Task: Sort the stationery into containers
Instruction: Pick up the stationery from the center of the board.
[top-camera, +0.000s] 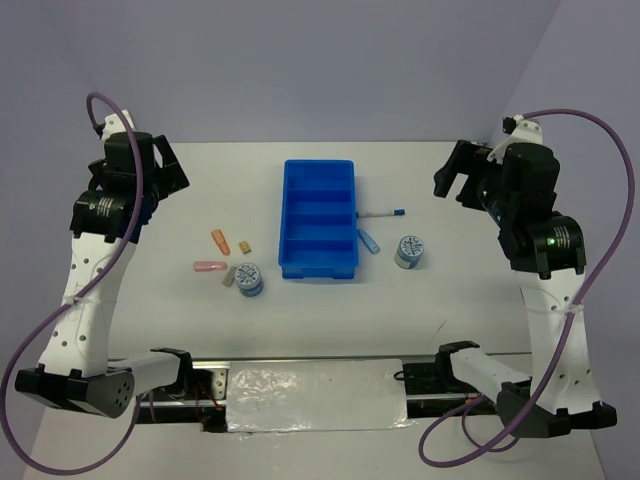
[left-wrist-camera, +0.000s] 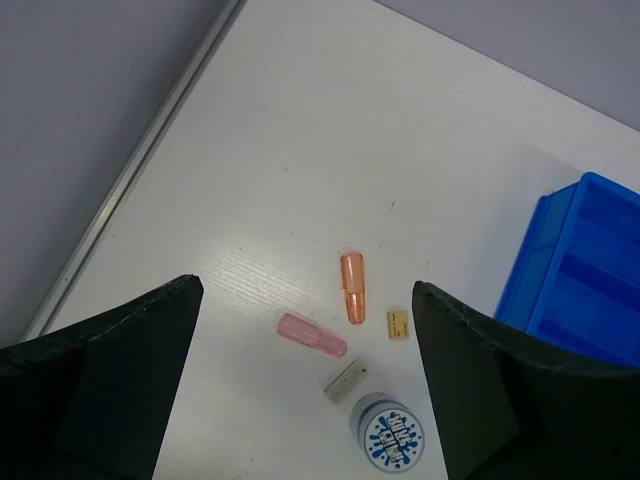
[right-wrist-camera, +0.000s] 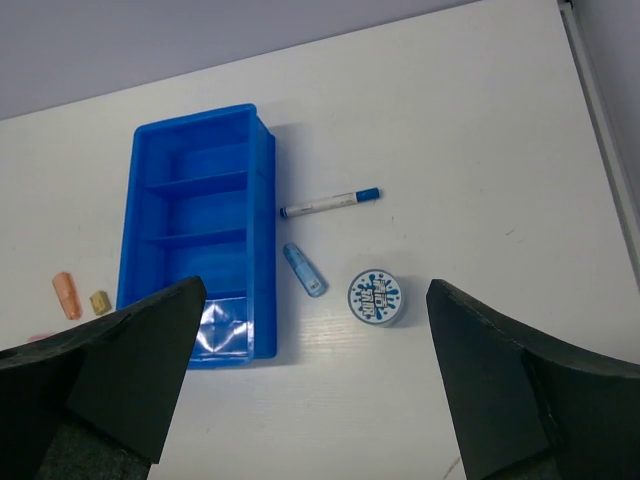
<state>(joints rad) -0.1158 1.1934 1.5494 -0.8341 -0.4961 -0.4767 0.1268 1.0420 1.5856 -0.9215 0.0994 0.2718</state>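
The blue tray (top-camera: 287, 222) with four compartments lies mid-table; nothing shows in it. Left of it lie an orange bar (top-camera: 218, 241), a tan bar (top-camera: 245, 246), a pink bar (top-camera: 208, 267), a grey bar (top-camera: 228, 276) and a roll (top-camera: 248, 279). Right of it lie the blue-capped pen (top-camera: 383, 213), a light-blue bar (top-camera: 369, 241) and a second roll (top-camera: 409, 250). My left gripper (top-camera: 165, 172) is open and empty, high above the left group (left-wrist-camera: 305, 285). My right gripper (top-camera: 455, 182) is open and empty, high above the right group (right-wrist-camera: 315, 285).
The left wrist view shows the table's left edge (left-wrist-camera: 140, 165) next to a grey wall. The right wrist view shows the table's right edge (right-wrist-camera: 600, 90). A foil-covered strip (top-camera: 315, 398) runs between the arm bases.
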